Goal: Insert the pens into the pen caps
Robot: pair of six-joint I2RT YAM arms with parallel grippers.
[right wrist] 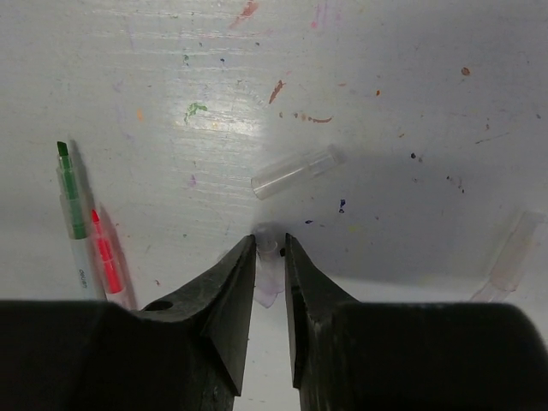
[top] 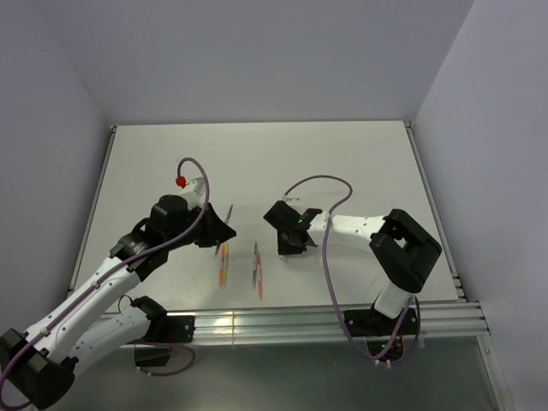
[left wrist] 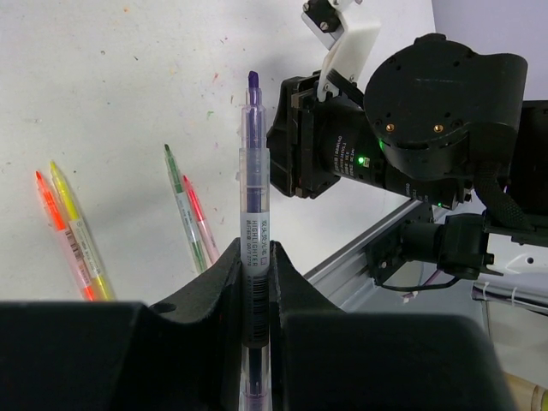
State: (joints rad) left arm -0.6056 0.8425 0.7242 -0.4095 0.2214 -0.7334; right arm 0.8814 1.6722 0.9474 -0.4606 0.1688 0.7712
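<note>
My left gripper [top: 219, 229] is shut on a purple highlighter pen [left wrist: 254, 188]. The pen sticks out past the fingertips, uncapped tip toward my right gripper [left wrist: 287, 158]; in the top view it shows as a thin grey stick [top: 229, 212]. My right gripper [right wrist: 271, 244] is closing on a clear, purple-tinted pen cap [right wrist: 269, 278] just above the table. In the top view the right gripper [top: 289, 228] is a short way right of the pen tip. An orange pen [left wrist: 58, 227], a yellow pen [left wrist: 79, 231], a green pen [left wrist: 183, 210] and a red pen [left wrist: 199, 221] lie uncapped on the table.
A loose clear cap [right wrist: 295, 173] lies just beyond the right fingertips, another clear cap [right wrist: 511, 255] at the right edge. The green pen [right wrist: 72, 201] and red pen [right wrist: 104, 248] lie left of the right gripper. The table's metal front rail [top: 325, 317] runs along the near edge.
</note>
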